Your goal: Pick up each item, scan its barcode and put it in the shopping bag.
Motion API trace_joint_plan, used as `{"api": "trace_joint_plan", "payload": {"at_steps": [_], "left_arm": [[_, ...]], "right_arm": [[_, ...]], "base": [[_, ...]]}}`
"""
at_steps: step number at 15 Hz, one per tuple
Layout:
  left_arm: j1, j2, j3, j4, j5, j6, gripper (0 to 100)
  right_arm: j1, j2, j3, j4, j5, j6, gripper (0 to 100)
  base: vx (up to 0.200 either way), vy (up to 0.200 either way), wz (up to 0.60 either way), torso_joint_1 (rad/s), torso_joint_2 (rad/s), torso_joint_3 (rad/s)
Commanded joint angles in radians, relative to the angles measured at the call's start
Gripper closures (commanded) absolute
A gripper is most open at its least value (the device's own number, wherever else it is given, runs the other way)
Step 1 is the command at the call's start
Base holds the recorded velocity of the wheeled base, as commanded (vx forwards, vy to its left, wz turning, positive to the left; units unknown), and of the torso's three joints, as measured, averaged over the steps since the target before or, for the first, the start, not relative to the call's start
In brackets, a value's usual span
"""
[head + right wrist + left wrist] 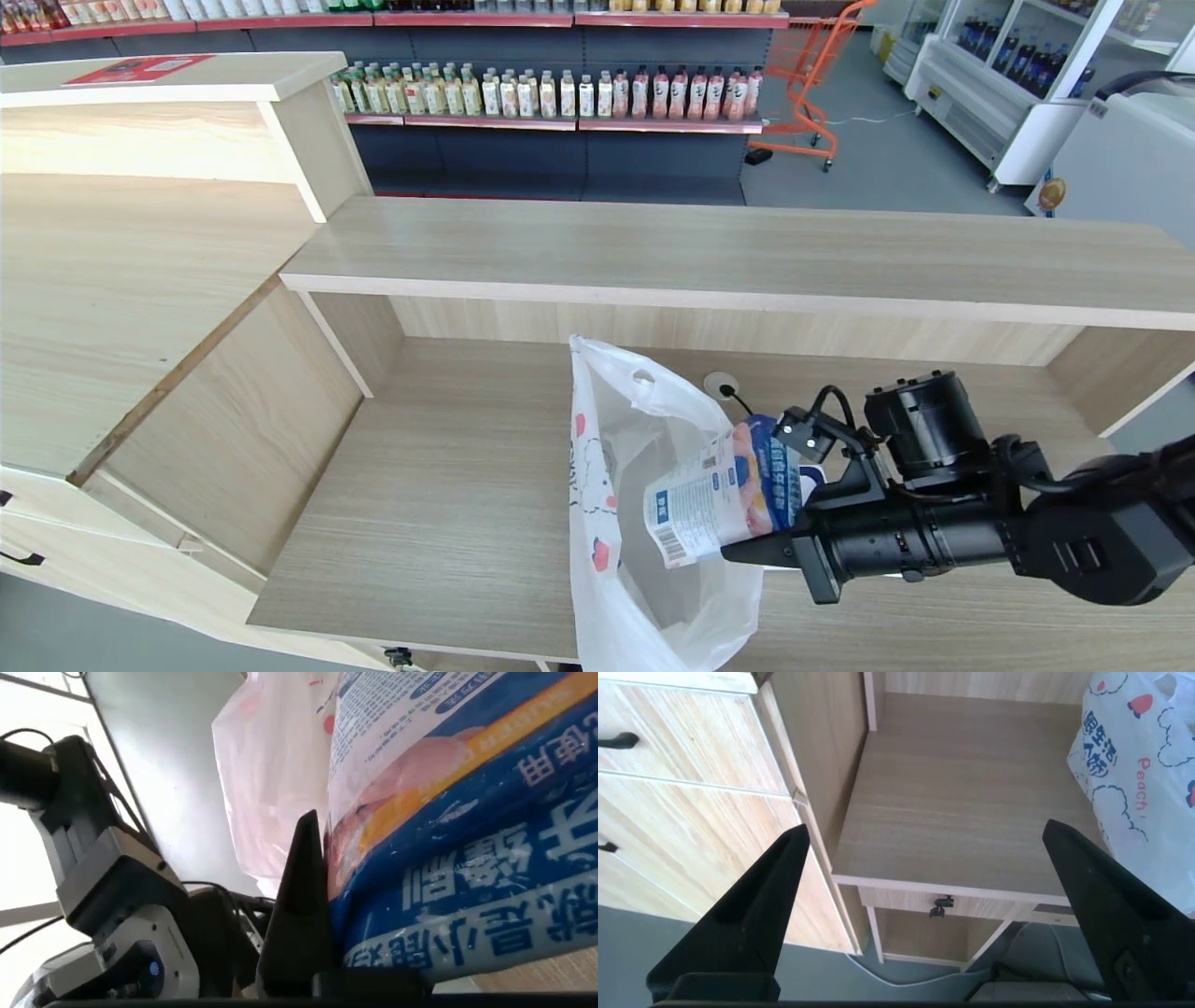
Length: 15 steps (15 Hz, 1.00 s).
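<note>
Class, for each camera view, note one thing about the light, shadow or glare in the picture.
Head view: even shop light, and the thin shopping bag lets it through. Left wrist view: the left gripper shows as flat dark shapes against the pale counter. Right wrist view: glaring white background; beside the packet, the finger of the right gripper is a dark silhouette.

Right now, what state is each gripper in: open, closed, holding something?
Left gripper: open, holding nothing.
Right gripper: closed on the blue-and-white packet, above the shopping bag.
</note>
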Motion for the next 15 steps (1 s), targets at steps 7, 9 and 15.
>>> {"api": "trace_joint_plan", "payload": {"at_steps": [7, 9, 15], "left_arm": [[0.0, 0.0, 0.0, 0.0, 0.001, -0.001, 0], [0.0, 0.0, 0.0, 0.0, 0.001, 0.001, 0], [0.0, 0.0, 0.0, 0.0, 0.001, -0.001, 0]], "right_arm": [[0.081, 0.116, -0.038, -0.088, -0.028, -0.018, 0], [0.087, 0.109, -0.041, -0.122, -0.026, 0.009, 0], [0.011, -0.095, 0.006, -0.13, -0.023, 0.381, 0]], "base": [[0.0, 0.0, 0.0, 0.0, 0.0, 0.0], [0.0, 0.0, 0.0, 0.0, 0.0, 0.0], [0.0, 0.0, 0.0, 0.0, 0.0, 0.0]]}}
